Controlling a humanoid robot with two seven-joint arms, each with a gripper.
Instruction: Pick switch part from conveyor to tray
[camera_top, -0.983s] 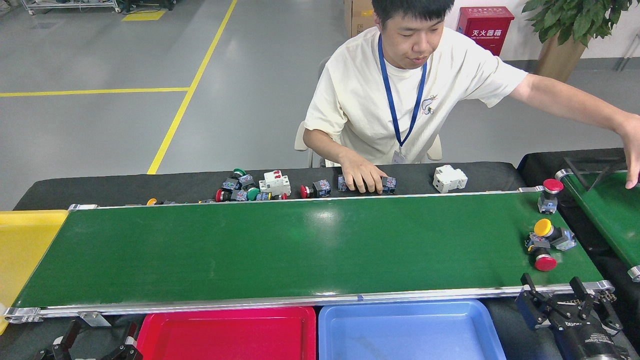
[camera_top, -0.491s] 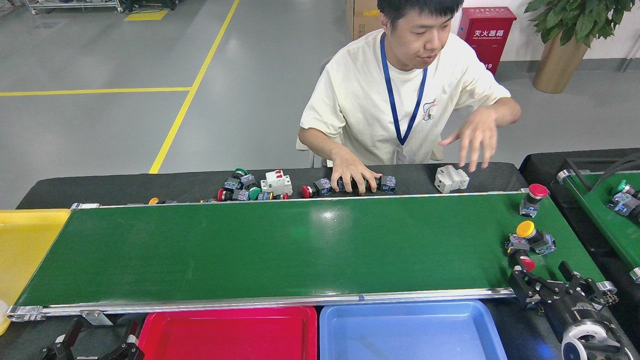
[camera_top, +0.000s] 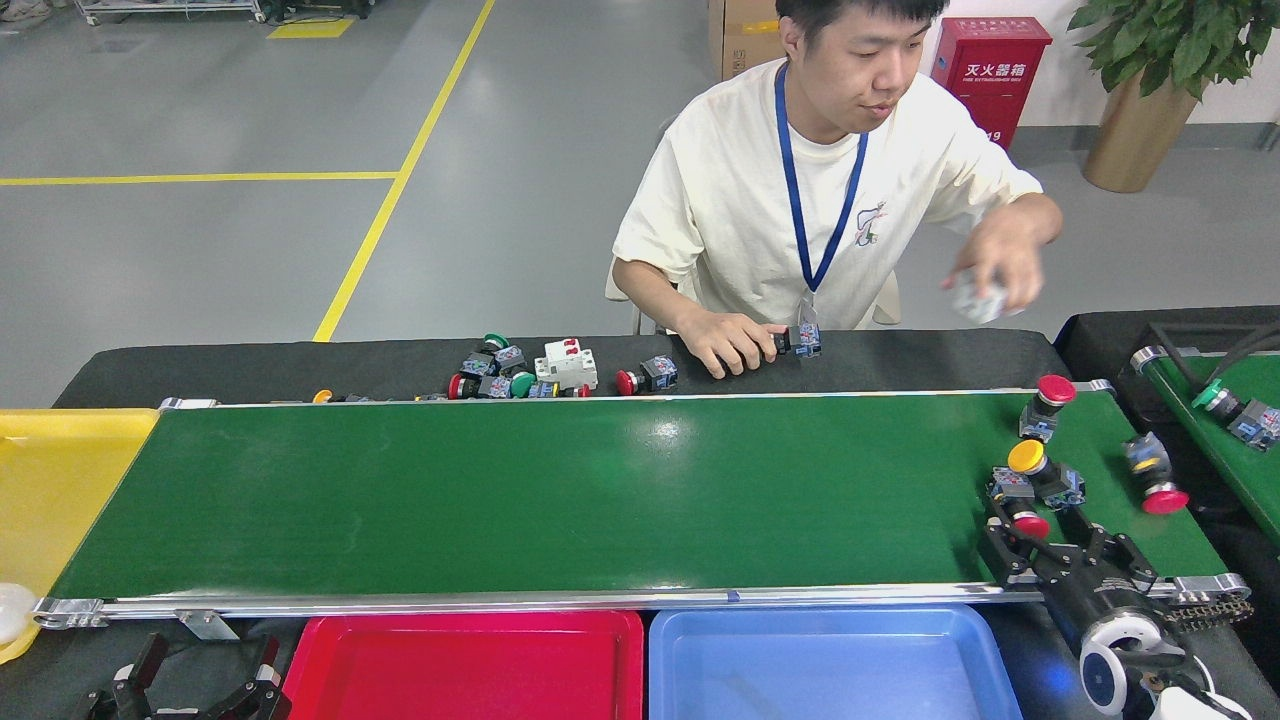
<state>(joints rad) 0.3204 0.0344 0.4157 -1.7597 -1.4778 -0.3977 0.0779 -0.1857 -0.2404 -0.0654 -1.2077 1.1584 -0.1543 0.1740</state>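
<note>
Switch parts (camera_top: 1040, 480) on green conveyor (camera_top: 560, 490)

Factory floor, green conveyor (camera_top: 560, 495), yellow floor lines (camera_top: 400, 190), red fire-extinguisher box (camera_top: 990, 65)

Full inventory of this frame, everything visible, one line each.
Glossy green conveyor belt: 1, centre.
Red-capped push-button switches: 3 on the belt's right end.
Yellow-capped switch: 1, belt right.
Red tray: 1, near edge.
Blue tray: 1, near edge.
Yellow tray: 1, left.
Loose switch pile: mixed colours, black table behind belt.
Second green belt: 1, right, carrying a green-capped switch.
Person: 1, cream shirt, behind table.
Left gripper: open, bottom left.
Right gripper: open, around the near red switch.
</note>
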